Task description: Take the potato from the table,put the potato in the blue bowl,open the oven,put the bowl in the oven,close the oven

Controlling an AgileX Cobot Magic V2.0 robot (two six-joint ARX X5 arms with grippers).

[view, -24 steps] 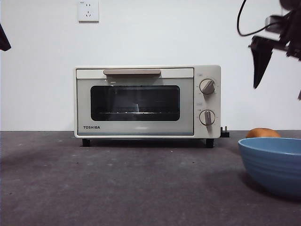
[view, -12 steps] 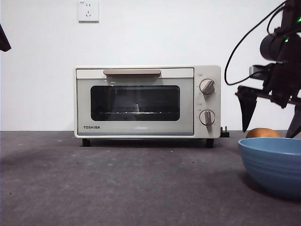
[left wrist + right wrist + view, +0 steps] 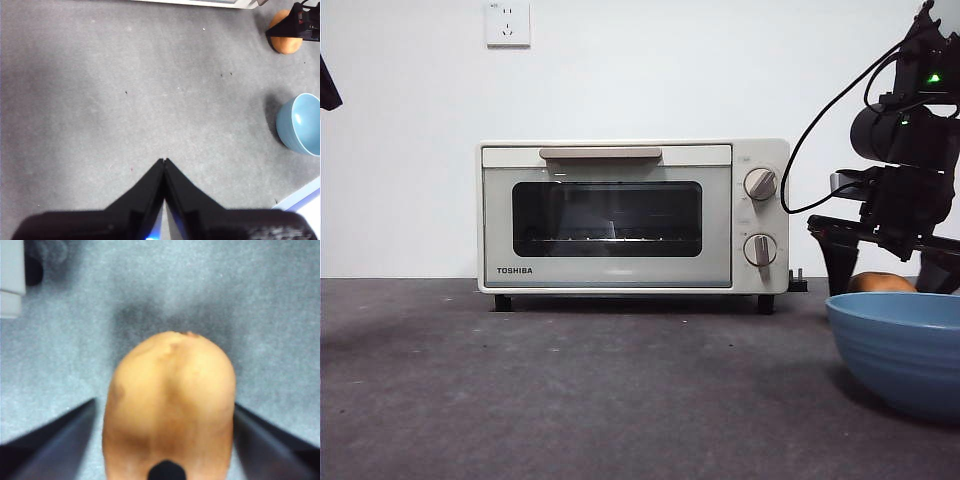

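The orange-brown potato (image 3: 880, 282) (image 3: 170, 400) lies on the dark grey table (image 3: 570, 390), behind the blue bowl (image 3: 900, 345). My right gripper (image 3: 888, 286) (image 3: 164, 405) has come down over the potato and is open, with one jaw on each side and a small gap to the skin. The cream TOSHIBA oven (image 3: 620, 215) stands at the back with its door shut. In the left wrist view my left gripper (image 3: 164, 160) hovers shut over bare table, with the bowl (image 3: 302, 125) and the potato (image 3: 285, 42) far off to one side.
A wall socket (image 3: 508, 22) sits above the oven. A black plug (image 3: 798, 283) lies by the oven's right foot. A pale table edge (image 3: 300, 200) shows near the bowl. The waiting arm shows as a black tip (image 3: 328, 88) at the upper left.
My right gripper has descended from the upper right down to table level and now straddles the potato. The left arm, oven and bowl have not moved.
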